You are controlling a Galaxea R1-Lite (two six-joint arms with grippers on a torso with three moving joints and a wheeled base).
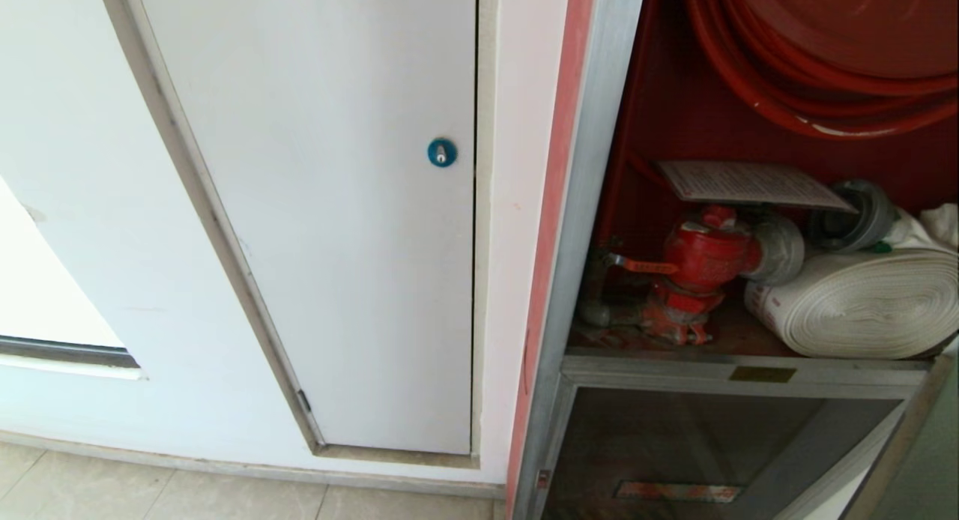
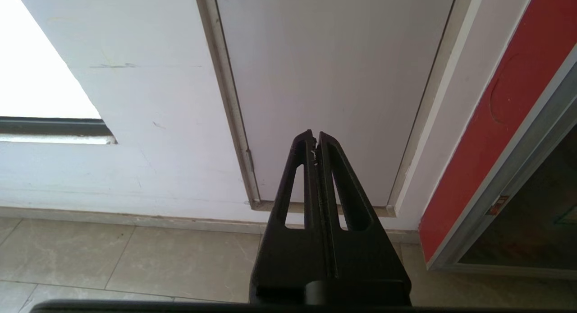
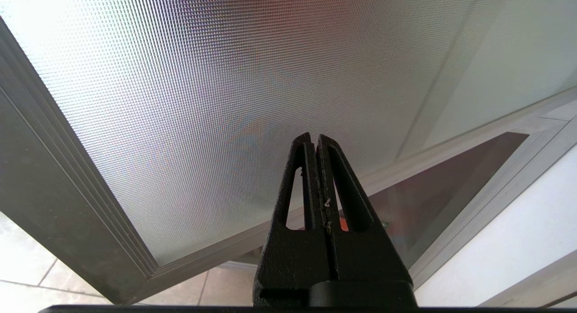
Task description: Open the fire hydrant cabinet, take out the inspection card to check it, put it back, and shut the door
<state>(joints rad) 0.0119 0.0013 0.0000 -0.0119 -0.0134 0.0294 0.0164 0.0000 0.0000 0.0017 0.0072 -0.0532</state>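
The fire hydrant cabinet (image 1: 599,205) stands open at the right of the head view, its red interior exposed. Inside, the white inspection card (image 1: 749,183) lies flat on top of a red valve (image 1: 697,261). The door (image 3: 203,101) is swung out: its silver frame and dotted glass fill the right wrist view, close in front of my right gripper (image 3: 314,139), which is shut and empty. My left gripper (image 2: 314,137) is also shut and empty, held low and pointing at the foot of the white panel door (image 2: 333,78). Neither gripper shows in the head view.
A red hose reel (image 1: 824,70) and a rolled white hose (image 1: 861,303) fill the cabinet beside the valve. Below them is a smaller dark glass panel (image 1: 712,445). The white panel door's blue lock (image 1: 441,152) is left of the cabinet. Beige floor tiles (image 2: 135,259) lie underneath.
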